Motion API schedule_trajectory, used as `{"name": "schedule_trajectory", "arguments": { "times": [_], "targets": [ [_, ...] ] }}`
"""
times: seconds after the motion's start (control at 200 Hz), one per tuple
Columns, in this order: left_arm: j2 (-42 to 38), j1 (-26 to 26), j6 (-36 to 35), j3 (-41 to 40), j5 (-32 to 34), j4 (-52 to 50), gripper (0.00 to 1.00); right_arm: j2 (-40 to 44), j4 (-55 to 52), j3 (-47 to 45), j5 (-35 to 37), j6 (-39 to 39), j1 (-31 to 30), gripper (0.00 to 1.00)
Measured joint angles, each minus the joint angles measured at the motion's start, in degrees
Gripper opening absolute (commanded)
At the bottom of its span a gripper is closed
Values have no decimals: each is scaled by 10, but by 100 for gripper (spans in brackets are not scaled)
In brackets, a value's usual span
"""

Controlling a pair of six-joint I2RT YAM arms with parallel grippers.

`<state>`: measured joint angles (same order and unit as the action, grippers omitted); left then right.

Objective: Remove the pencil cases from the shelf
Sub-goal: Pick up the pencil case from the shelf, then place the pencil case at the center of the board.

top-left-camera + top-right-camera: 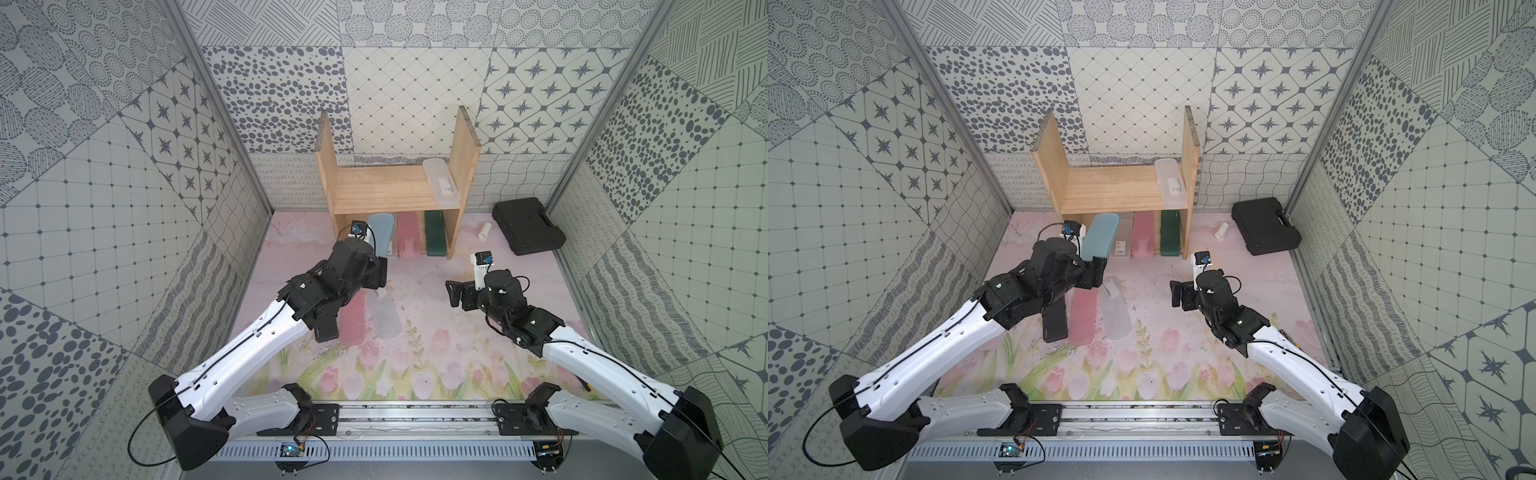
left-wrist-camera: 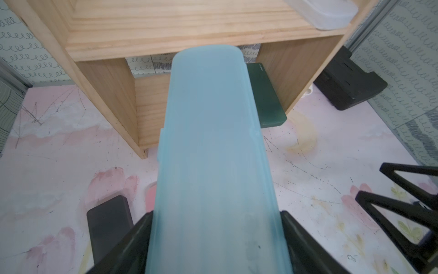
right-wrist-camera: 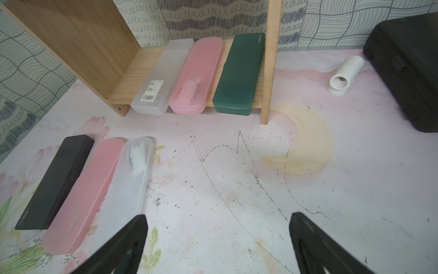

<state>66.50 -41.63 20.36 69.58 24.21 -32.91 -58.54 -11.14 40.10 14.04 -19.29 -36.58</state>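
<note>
- Blue pencil case (image 2: 211, 142): pinched across its width by the left gripper (image 2: 216, 239), one jaw pressed against each long side. It is raised off the worktop (image 3: 260, 189), just in front of the shelf (image 1: 386, 187), with its far end pointing at the lower opening.
- Shelf: pale pine, standing at the worktop's back edge, near the middle.
- Upper board: a frosted case (image 1: 441, 181) lies lengthwise against the right side panel, and its near end sticks out a little past the board's front edge.
- Lower board: three cases lie side by side, all running front to back. They are a labelled clear case (image 3: 163, 78), a pink case (image 3: 196, 76) just beside it, and a dark green case (image 3: 240, 73) next to the right side panel.
- Open worktop, left of the middle and partly under the left arm: three more cases lie in a close row. They are a black case (image 3: 55, 180), a second pink case (image 3: 85, 194) and a second clear case (image 3: 128, 180). Each is touching its neighbour or nearly so.
- Right gripper (image 3: 218, 218): it hovers over the bare worktop right of the middle. Its jaws are spread wide with nothing between them.
- Tool box (image 1: 528, 226): black, sitting near the worktop's back right corner.
- White tube (image 1: 485, 230): lying between the tool box and the shelf, apart from both.
</note>
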Motion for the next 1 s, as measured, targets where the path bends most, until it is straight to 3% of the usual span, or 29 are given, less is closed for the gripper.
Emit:
{"name": "schedule_trajectory", "arguments": {
  "times": [0.38,0.65,1.0],
  "targets": [
    [9,-148,76,-143,51,71,66,20,2,-9,60,0,5,98],
    [132,-213,135,-178,121,172,67,37,2,-20,86,-5,7,98],
    [308,-260,221,-156,220,279,69,50,2,-26,93,-9,13,98]
  ]
}}
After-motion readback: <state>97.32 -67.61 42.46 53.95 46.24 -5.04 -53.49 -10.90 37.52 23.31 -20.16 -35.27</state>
